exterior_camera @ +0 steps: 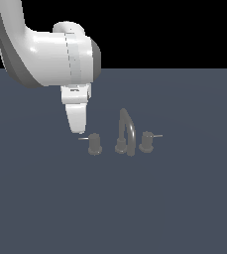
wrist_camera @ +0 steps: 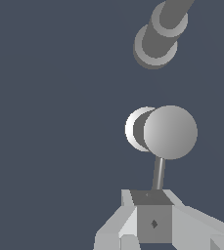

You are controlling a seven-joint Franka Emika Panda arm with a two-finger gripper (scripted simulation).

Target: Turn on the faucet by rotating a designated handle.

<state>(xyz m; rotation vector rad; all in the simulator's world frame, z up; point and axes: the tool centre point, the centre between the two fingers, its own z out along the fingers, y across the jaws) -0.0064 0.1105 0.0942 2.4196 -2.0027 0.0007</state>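
Filling the near edge of the wrist view, the gripper (wrist_camera: 154, 220) is showing pale grey fingers (wrist_camera: 121, 227) set close on either side of a dark square block, and the thin pin (wrist_camera: 158, 172) of the handle (wrist_camera: 170, 132) is running straight in to that block. Whether the fingers are actually pinching the pin, or only sitting around its tip, I cannot tell from either view. Beyond the pin, the handle is appearing from above as a round grey cap over a paler flared base. Farther off in that view, the base of the spout (wrist_camera: 156, 44) is showing as stacked grey rings.

In the exterior view the faucet (exterior_camera: 120, 138) is standing on a flat dark blue floor (exterior_camera: 184, 208), well towards the middle of the scene. Its handle (exterior_camera: 94, 144) is sitting at the exterior view's left end of the set, with its pin (exterior_camera: 83, 138) pointing out to that left. The arched spout (exterior_camera: 127, 131) is rising between the handle and the other knob (exterior_camera: 146, 142), whose pin is pointing to the exterior view's right. The gripper (exterior_camera: 80, 130) is hanging down from the white arm (exterior_camera: 50, 52), its tip just above the outer end of the handle's pin.
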